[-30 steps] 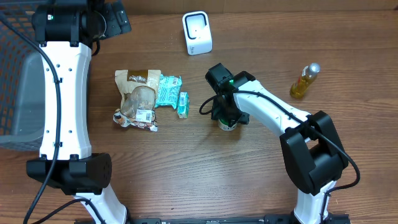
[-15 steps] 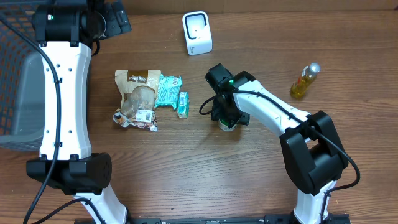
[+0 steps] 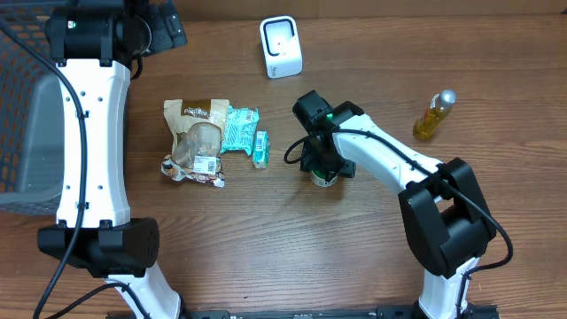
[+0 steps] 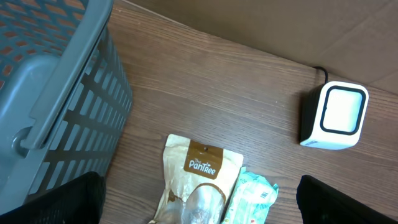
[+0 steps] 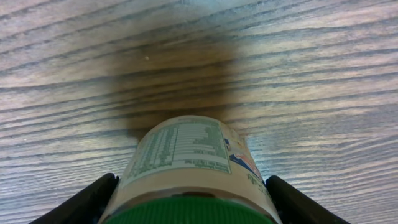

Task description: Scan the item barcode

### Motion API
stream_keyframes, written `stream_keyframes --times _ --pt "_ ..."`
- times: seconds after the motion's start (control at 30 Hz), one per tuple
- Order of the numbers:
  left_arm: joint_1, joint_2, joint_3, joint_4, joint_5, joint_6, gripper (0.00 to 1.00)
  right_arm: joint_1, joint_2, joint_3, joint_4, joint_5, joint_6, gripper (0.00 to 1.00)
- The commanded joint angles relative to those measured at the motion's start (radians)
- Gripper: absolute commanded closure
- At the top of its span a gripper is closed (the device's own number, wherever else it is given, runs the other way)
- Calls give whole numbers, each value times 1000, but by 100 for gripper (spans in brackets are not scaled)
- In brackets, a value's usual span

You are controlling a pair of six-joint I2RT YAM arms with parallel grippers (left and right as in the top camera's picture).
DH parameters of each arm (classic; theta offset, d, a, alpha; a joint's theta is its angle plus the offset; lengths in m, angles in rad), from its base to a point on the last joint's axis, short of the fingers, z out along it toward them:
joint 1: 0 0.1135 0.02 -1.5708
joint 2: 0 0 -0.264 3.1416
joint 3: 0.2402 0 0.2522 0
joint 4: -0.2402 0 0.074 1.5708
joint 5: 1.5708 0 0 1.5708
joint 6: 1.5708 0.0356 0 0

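The item is a small jar with a green lid (image 5: 186,208) and a printed label (image 5: 180,146), standing on the wooden table just right of centre in the overhead view (image 3: 325,177). My right gripper (image 5: 186,193) reaches down over it, one black finger pressed against each side of the jar. The white barcode scanner (image 3: 281,47) stands at the back of the table, also in the left wrist view (image 4: 333,116). My left gripper (image 4: 199,202) hangs open and empty, high over the back left.
A PanTree snack bag (image 3: 197,140), a teal packet (image 3: 239,128) and a small teal pack (image 3: 260,149) lie left of the jar. A yellow oil bottle (image 3: 434,115) stands at the right. A grey basket (image 3: 27,133) sits at the left edge.
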Motion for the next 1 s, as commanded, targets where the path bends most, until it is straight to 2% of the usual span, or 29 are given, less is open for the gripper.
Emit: stream_keyframes --times 0.0,0.1,0.47,0.8,0.97 --pt "-1 -6 19 1 -3 -4 0 -4 6 -6 2 2 4 29" --pt "-1 -6 19 1 -3 -4 0 -4 6 -6 1 2 4 39" --pt "-1 -6 19 2 -3 -4 0 -4 6 -6 -16 -68 4 44" --pt "-1 -6 19 1 -3 -4 0 -4 6 -6 -100 -352 4 45" --pt "-1 -6 19 1 -3 -4 1 -4 6 -6 -167 -475 4 53"
